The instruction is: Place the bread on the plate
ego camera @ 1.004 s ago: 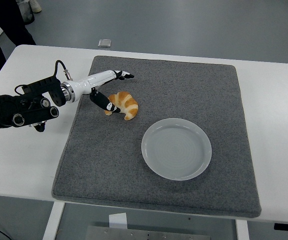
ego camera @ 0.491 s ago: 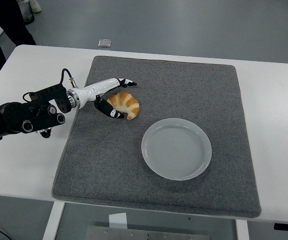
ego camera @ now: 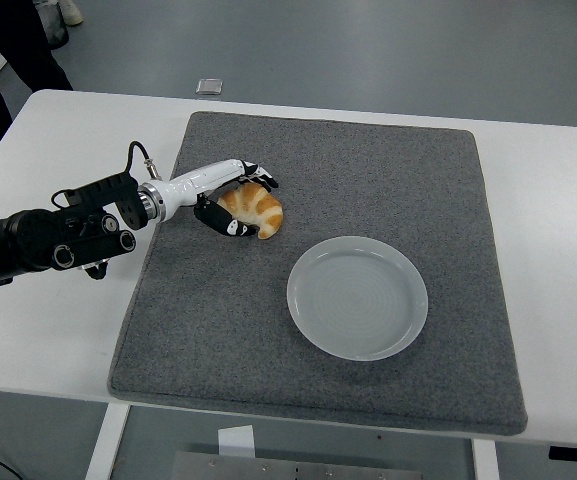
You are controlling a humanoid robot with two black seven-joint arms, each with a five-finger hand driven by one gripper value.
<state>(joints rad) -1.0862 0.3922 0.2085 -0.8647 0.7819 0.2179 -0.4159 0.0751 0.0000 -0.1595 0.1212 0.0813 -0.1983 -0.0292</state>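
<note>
1. Head view, the setup: I'm at a white table [ego camera: 558,220] with a big grey felt-looking mat [ego camera: 368,180] covering most of the middle. The mat's surface is fuzzy and dark grey, roughly square, and its near edge sits close to the table's near edge.

2. Same view, my arm: my left arm comes in from the left edge, black at the forearm, then a white section out to the left robot hand [ego camera: 236,200]. The black-tipped fingers are wrapped around the bread [ego camera: 258,210], thumb low on the near side, the other fingers over the far side. So it's closed on the bread. The bread is still resting on the mat, not lifted off it.

3. The bread: a golden-brown croissant on the left half of the mat, up and to the left of the plate [ego camera: 357,297], clearly apart from it.

4. The plate: pale grey-white, round, flat on the mat right of centre, nothing in it.

5. The room: grey smooth floor [ego camera: 388,50] beyond the table, a small pale square thing [ego camera: 209,86] lying on it just past the far edge. A person's dark trouser legs [ego camera: 8,50] show at the top left corner, with a light shoe [ego camera: 68,12] near them.
</note>
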